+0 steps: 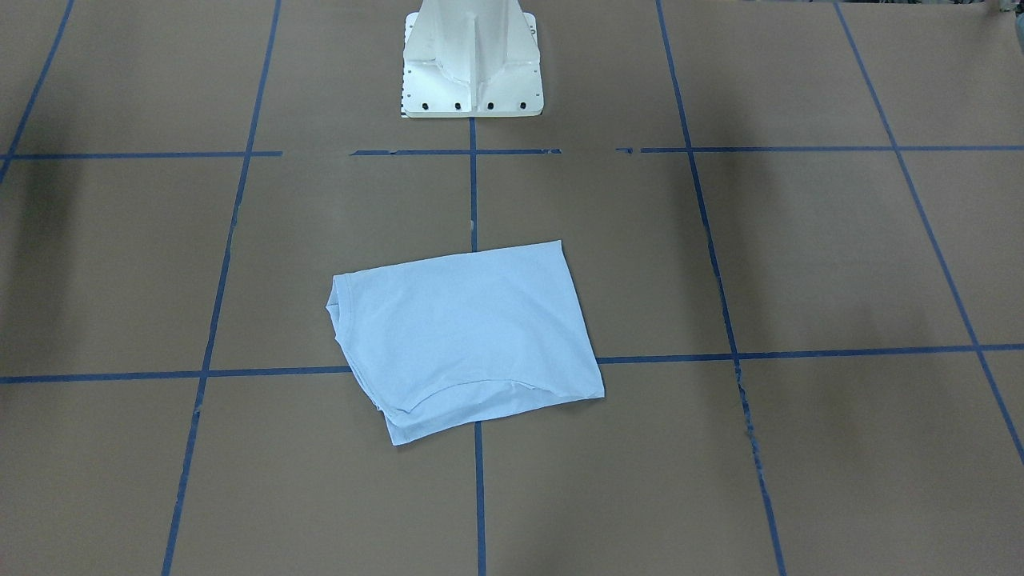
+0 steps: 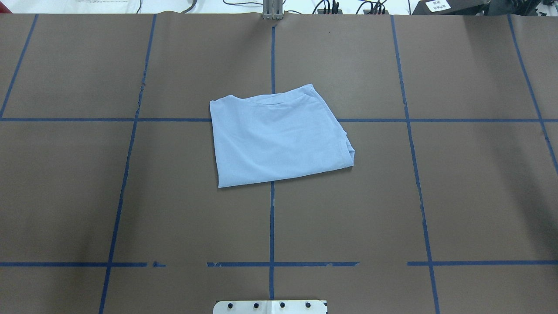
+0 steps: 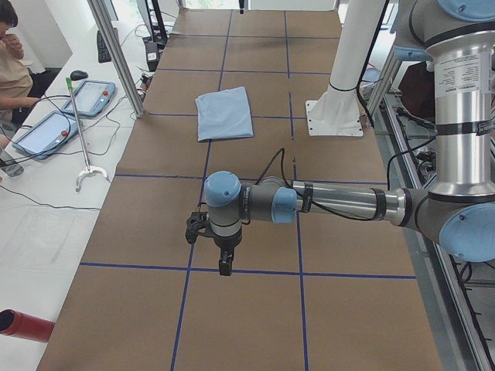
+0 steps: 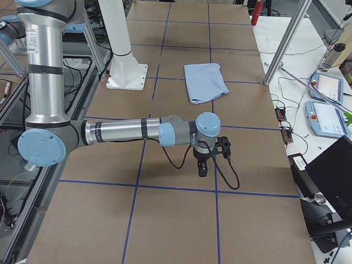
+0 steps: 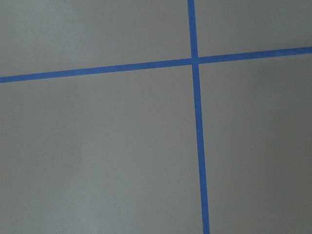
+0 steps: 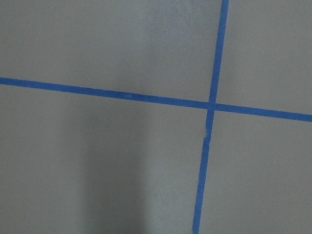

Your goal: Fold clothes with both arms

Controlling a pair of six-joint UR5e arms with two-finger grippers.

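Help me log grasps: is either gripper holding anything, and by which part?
Nothing is held: the shirt lies folded on the table, well apart from the left gripper and the right gripper.

Folded T-shirt (image 2: 279,139) on taped table (image 2: 457,196)

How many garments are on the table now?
1: a folded light blue T-shirt mid-table, lying over blue tape lines, in front of the white pedestal. Nothing else shows, though its folds could hide something.

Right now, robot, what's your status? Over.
The left gripper and right gripper hang off to the sides, open or shut unclear. T-shirt folded, lying flat. Nothing on it.
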